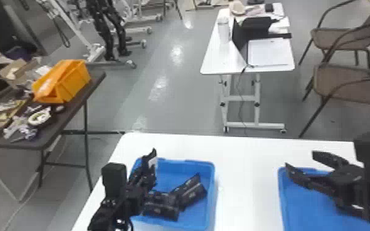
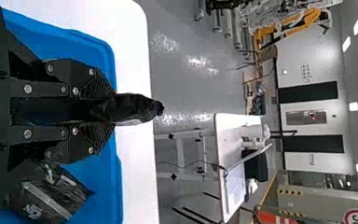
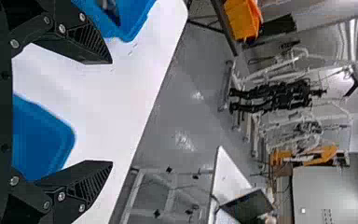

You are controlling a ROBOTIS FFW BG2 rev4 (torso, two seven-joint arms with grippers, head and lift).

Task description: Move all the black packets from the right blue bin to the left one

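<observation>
At lower left of the head view, holding a packet (image 2: 139,106) lengthwise beyond the clenched left end effector (image 2: 111,108), over the left bin (image 1: 184,166), apparently for dropping; farther off at lower right, with right end effector (image 1: 301,160) released.

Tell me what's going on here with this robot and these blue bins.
The robot is sorting black packets. Its left tool is shut on a black packet over the left blue bin, where other black packets already lie. Its right tool is open by the right blue bin, with nothing between its fingers.
</observation>
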